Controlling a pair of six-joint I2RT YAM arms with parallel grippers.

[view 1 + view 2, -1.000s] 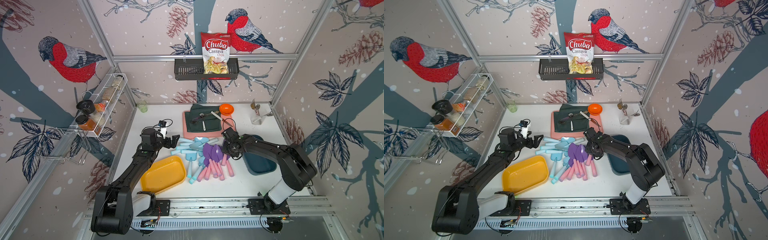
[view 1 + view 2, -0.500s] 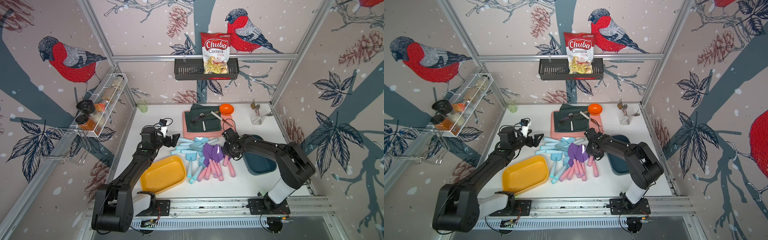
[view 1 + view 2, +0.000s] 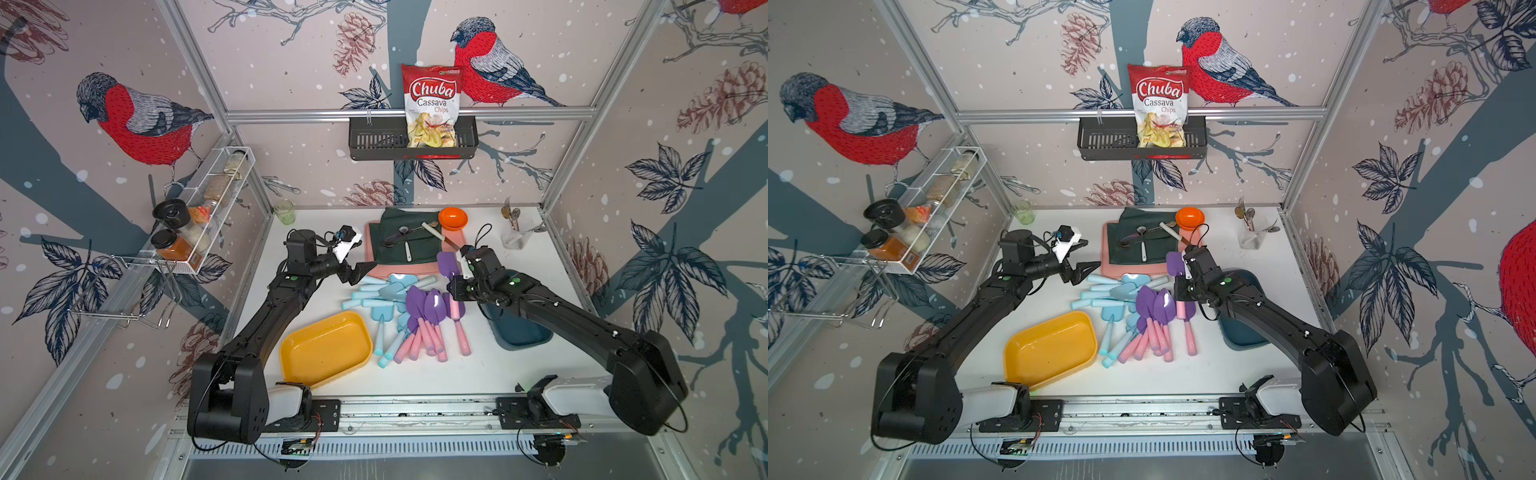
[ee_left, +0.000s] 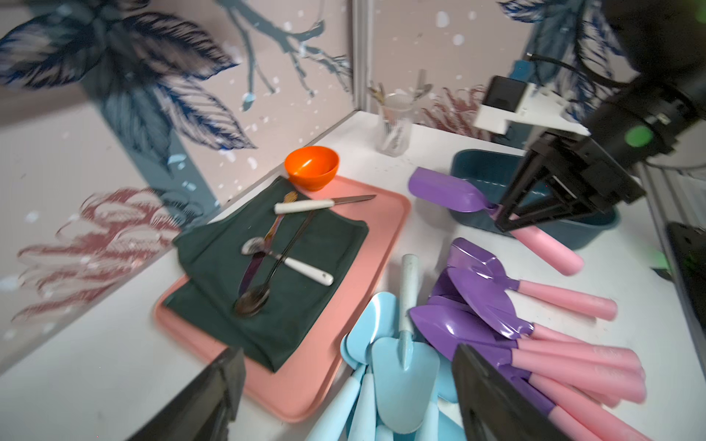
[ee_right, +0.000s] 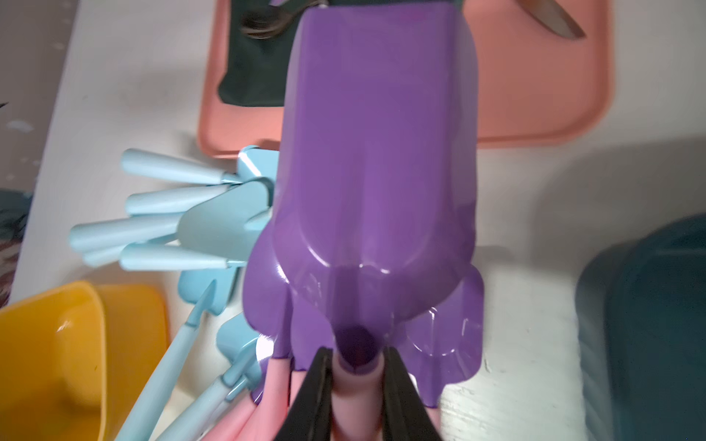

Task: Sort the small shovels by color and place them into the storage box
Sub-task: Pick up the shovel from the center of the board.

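The small shovels lie heaped mid-table: light blue ones on the left of the heap, purple-bladed pink-handled ones on the right. My right gripper is shut on the pink handle of one purple shovel and holds it above the heap, its blade pointing toward the back; the right wrist view shows the fingers pinching the handle below the blade. My left gripper hovers open over the blue shovels, nothing between its fingers. A yellow storage box and a dark teal one flank the heap.
A pink tray behind the heap carries a dark green cloth, spoons and a white-handled knife. An orange bowl, a glass of cutlery and a green cup stand along the back wall.
My right gripper has lifted a purple shovel off the heap, its blade now raised toward the back. The left arm has also risen and shifted.
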